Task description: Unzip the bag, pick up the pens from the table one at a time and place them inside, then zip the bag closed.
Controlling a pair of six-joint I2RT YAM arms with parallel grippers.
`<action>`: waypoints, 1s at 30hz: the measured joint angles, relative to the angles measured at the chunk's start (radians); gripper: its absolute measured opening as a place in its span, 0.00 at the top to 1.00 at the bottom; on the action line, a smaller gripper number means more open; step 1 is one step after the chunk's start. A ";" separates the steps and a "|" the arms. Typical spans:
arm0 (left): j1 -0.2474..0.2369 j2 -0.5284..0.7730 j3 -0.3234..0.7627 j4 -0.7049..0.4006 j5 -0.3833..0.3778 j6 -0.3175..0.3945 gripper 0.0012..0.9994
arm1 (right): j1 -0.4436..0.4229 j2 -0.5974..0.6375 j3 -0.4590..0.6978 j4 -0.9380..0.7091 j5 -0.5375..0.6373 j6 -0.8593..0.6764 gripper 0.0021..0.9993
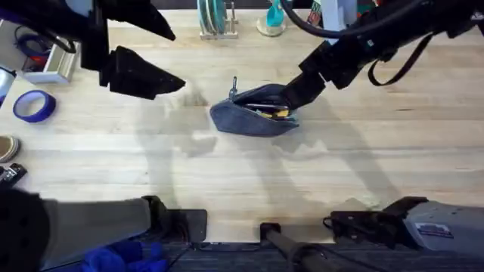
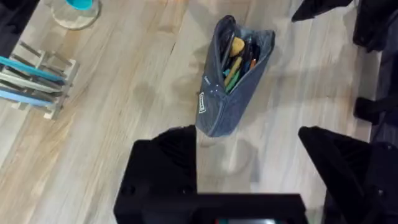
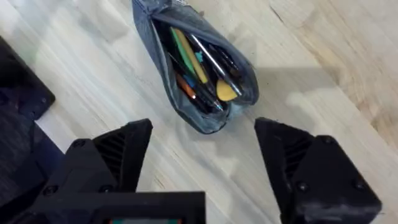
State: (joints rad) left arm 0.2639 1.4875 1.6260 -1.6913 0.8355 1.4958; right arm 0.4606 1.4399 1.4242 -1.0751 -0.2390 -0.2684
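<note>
The bag (image 1: 253, 113), one grey-blue pouch, lies near the middle of the table (image 1: 363, 159) with its long axis running roughly left to right and its zipper open, showing several pens (image 3: 205, 59) and coloured sticks packed inside, too crowded to count. The right gripper (image 3: 202, 155) hangs just beside the bag's right end with fingers spread wide and empty, while the left gripper (image 2: 249, 162) hovers well to the left, also wide open. Pale planks carry one blue tape roll (image 1: 34, 106) at the left edge and a rack (image 1: 215, 21) at the far edge.
</note>
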 joint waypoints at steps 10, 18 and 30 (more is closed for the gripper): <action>0.014 0.156 0.000 -0.003 0.071 0.134 0.01 | 0.000 0.000 0.000 0.000 0.000 0.000 0.00; 0.017 0.280 0.000 -0.003 0.092 0.232 0.01 | 0.000 0.000 0.000 0.000 0.000 0.000 0.00; 0.078 0.353 -0.047 -0.003 0.097 0.389 0.01 | 0.000 0.000 0.000 0.000 0.000 0.037 0.00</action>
State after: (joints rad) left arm 0.3417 1.8404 1.5793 -1.6947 0.9325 1.8850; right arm 0.4606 1.4403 1.4242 -1.0748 -0.2390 -0.2310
